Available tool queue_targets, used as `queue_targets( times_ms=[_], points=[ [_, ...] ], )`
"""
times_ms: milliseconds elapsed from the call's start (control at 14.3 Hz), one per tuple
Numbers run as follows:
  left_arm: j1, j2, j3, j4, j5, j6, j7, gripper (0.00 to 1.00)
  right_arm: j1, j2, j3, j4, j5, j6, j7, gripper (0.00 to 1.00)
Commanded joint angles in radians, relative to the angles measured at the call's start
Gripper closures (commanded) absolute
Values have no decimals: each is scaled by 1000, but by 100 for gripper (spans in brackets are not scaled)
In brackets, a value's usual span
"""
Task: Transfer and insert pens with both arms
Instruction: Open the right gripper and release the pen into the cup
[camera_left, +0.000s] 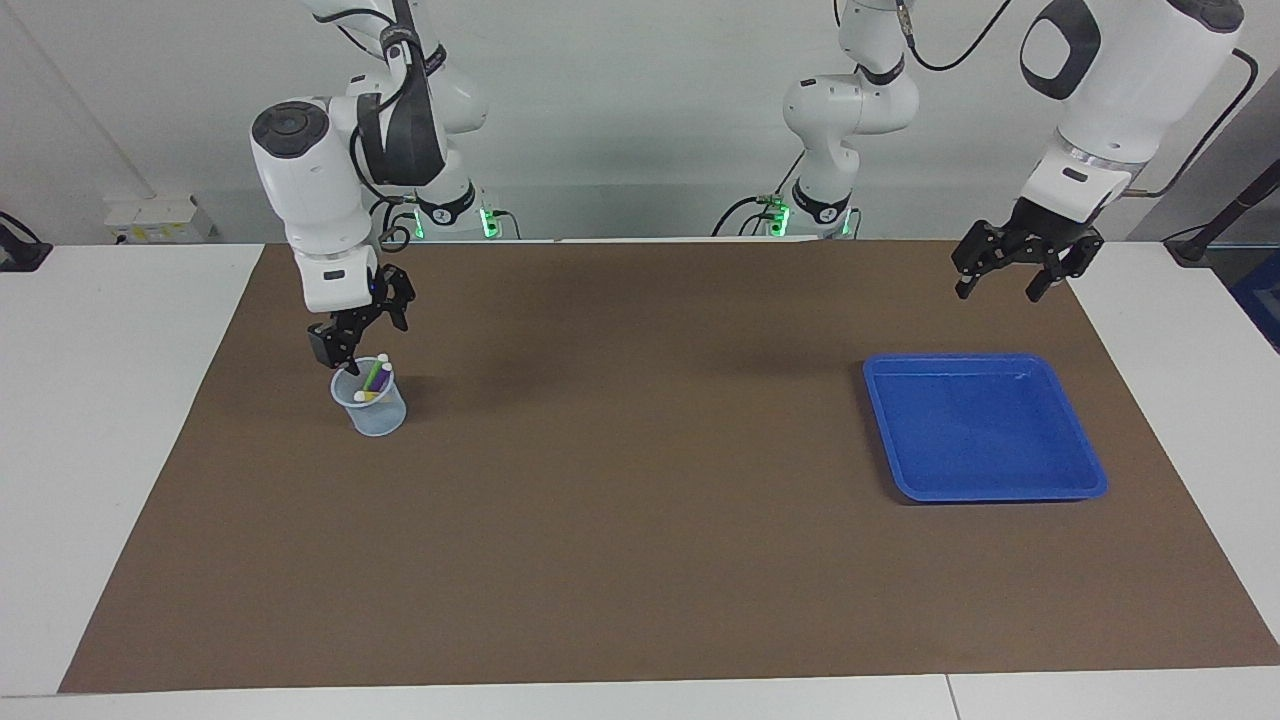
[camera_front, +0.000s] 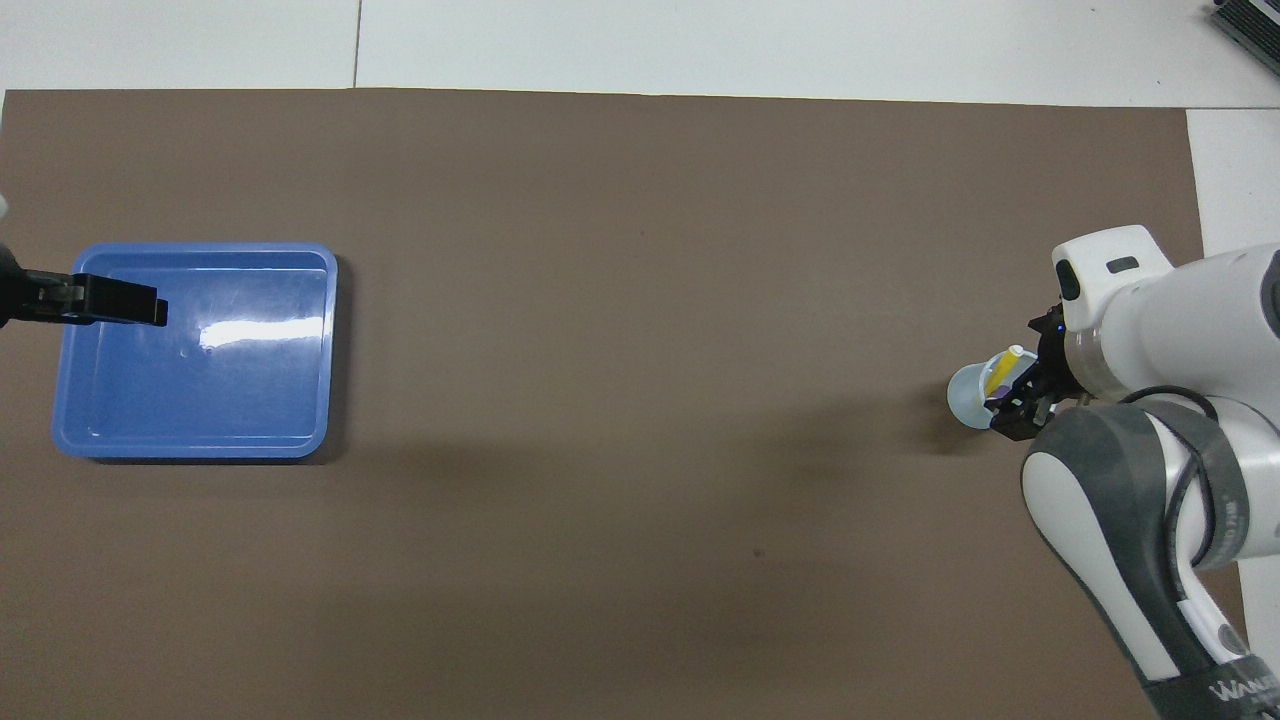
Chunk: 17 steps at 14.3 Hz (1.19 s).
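Note:
The three pens stand in a small clear cup (camera_left: 372, 412) at the right arm's end of the brown mat. The green pen (camera_left: 377, 371), the purple pen (camera_left: 382, 383) and the yellow pen (camera_left: 367, 396) lean together, whitish caps up. My right gripper (camera_left: 362, 328) hangs open just above the cup's rim and holds nothing. In the overhead view the gripper (camera_front: 1022, 402) covers part of the cup (camera_front: 965, 395); the yellow pen (camera_front: 1003, 369) shows there. My left gripper (camera_left: 1001, 283) is open and empty, raised over the edge of the blue tray (camera_left: 985, 432).
The blue tray (camera_front: 250, 400) is empty and lies at the left arm's end of the mat. The white bases of my two arms, with green lights (camera_left: 830, 215), stand at the table's edge. White table (camera_left: 100, 400) borders the mat (camera_left: 640, 500).

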Motion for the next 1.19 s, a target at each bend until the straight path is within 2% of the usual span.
queue_targets(
  times_ms=[0, 209, 489, 768, 907, 1117],
  points=[
    [-27, 58, 8, 81, 45, -48, -1, 0, -14, -15, 15, 32, 62, -95, 100, 0],
    [-14, 31, -14, 56, 47, -43, -1, 0, -6, -20, 22, 53, 101, -154, 284, 0],
    [1, 20, -11, 45, 48, -64, -2, 0, -11, -21, 22, 118, 101, -240, 404, 0],
    [0, 17, -11, 44, 50, -118, -5, 0, 1, 20, 24, 323, 101, -471, 684, 0],
    [1, 18, -11, 53, 53, -141, -5, 0, 18, 46, 24, 389, 101, -531, 722, 0],
    [-2, 38, -20, 114, 105, -170, -5, 0, 33, 40, 24, 397, 102, -551, 743, 0]
  ],
)
